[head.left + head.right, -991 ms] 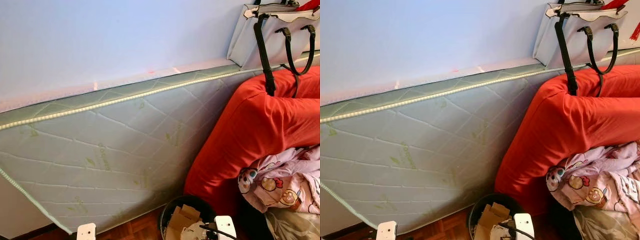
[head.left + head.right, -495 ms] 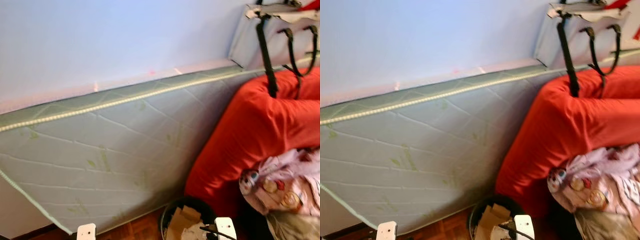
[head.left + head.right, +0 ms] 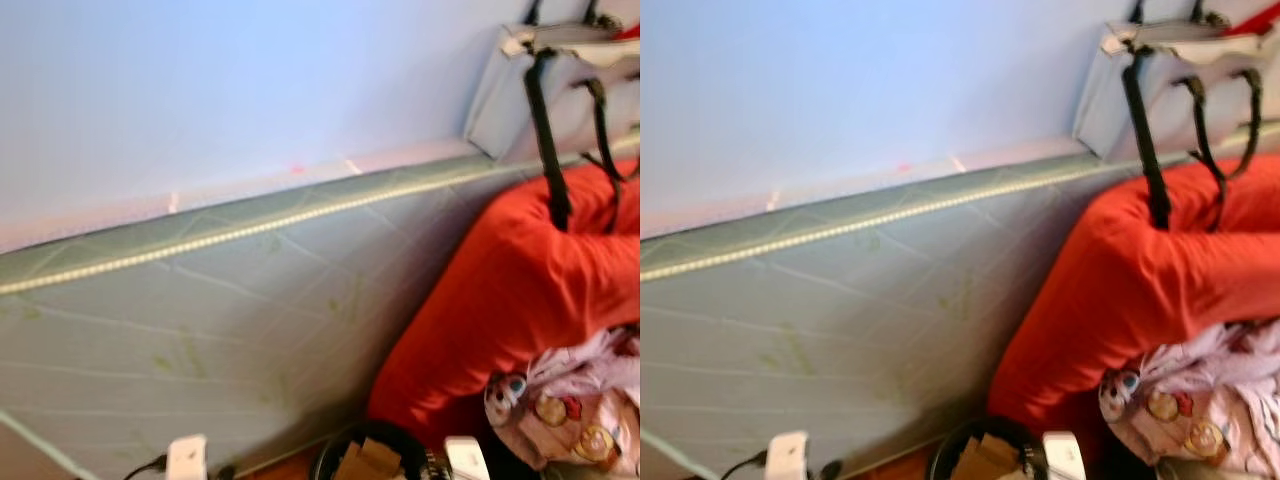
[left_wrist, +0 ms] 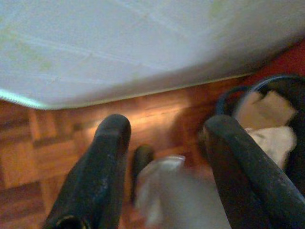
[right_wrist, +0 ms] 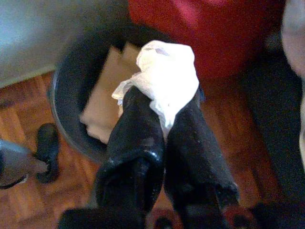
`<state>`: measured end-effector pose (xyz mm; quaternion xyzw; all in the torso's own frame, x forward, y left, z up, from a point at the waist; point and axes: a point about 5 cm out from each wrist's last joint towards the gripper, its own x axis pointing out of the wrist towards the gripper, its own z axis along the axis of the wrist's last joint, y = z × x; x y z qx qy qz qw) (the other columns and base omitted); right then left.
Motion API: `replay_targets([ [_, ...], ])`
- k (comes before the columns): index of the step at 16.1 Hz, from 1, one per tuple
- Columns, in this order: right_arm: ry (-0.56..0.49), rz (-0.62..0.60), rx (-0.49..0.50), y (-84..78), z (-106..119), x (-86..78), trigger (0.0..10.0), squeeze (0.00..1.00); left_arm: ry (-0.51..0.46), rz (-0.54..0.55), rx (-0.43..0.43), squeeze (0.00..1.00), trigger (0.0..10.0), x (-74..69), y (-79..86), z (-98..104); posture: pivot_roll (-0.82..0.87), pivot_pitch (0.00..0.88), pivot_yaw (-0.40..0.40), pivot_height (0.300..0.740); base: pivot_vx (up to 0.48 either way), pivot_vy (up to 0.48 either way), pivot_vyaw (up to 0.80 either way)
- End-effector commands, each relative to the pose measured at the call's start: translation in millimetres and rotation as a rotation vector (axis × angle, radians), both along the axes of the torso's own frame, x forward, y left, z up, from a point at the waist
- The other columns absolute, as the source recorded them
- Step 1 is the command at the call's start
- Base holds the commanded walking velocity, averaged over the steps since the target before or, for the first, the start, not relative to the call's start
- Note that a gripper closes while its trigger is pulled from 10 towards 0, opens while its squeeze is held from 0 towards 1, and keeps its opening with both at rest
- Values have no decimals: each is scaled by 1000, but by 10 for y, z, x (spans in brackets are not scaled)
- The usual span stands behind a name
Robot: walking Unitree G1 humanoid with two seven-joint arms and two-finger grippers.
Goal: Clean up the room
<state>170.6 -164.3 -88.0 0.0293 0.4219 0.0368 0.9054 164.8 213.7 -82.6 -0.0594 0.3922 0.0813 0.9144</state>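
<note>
Wood floor point(image 5: 28, 119) beside a leaning mattress point(image 3: 200, 320).
Right gripper point(image 5: 162, 119) clenches a white tissue point(image 5: 167, 76) above the bin point(image 5: 71, 95) at 10 o'clock; left gripper point(image 4: 167, 143) spread apart.

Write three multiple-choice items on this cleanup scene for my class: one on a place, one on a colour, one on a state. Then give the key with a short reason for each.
1. What leans against the wall?
A. a door
B. a mattress
C. a ladder

2. What colour is the crumpled paper in the right gripper?
A. white
B. green
C. black

3. How are the left gripper's fingers?
A. shut on a cup
B. shut on paper
C. open, holding nothing

Key:
1 B: the quilted mattress stands on edge against the wall.
2 A: the right gripper pinches white crumpled paper over the black bin.
3 C: the left gripper has its fingers spread with nothing held between them.
</note>
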Motion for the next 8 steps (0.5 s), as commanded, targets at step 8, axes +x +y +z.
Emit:
replay_targets([
  [8, -56, 10, 47, 63, 23, 6, 10000, 0, -125, -22, -52, 0, 10000, 26, -10, 63, 47, 0, -64, 740, 0, 0, 0],
])
